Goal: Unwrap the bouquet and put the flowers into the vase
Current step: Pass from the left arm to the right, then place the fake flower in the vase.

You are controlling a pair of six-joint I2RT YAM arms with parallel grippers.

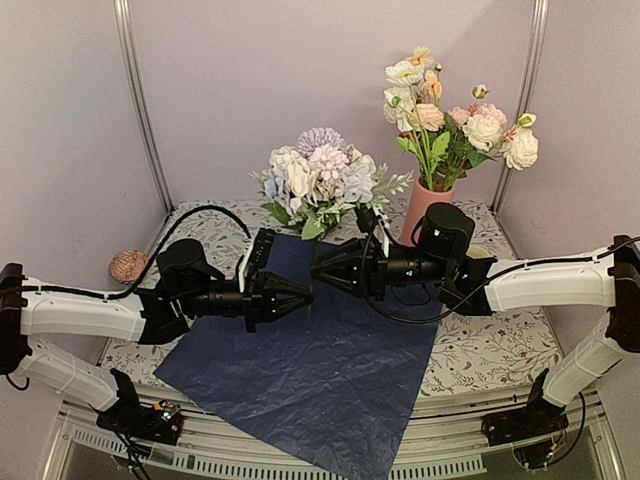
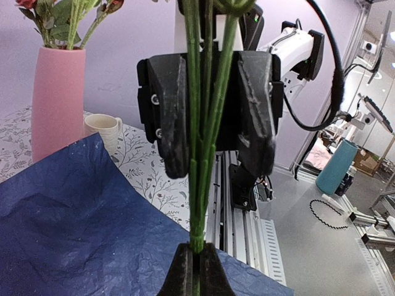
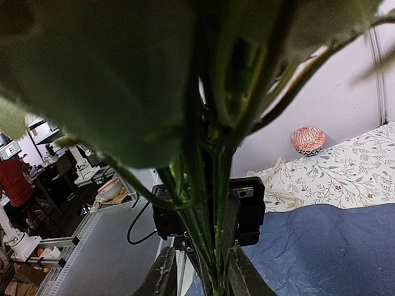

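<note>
The bouquet's blue paper (image 1: 320,370) lies spread flat on the table, with no flowers on it. A bunch of pastel flowers (image 1: 320,178) stands upright above its far edge. My left gripper (image 1: 305,297) is shut on the bottom of the green stems (image 2: 207,123), which rise from between its tips (image 2: 196,250). My right gripper (image 1: 318,270) faces it from the right, higher up the stems. Its jaws (image 3: 200,265) stand on either side of the stems (image 3: 213,203), with a gap still showing on one side. The pink vase (image 1: 425,208) at the back right holds other flowers.
A cream mug (image 2: 103,128) stands beside the vase (image 2: 57,105). A red-patterned bowl (image 1: 128,265) sits at the far left by the wall. A cream ribbon (image 3: 274,182) lies on the floral tablecloth past the paper's edge. Frame posts stand at both back corners.
</note>
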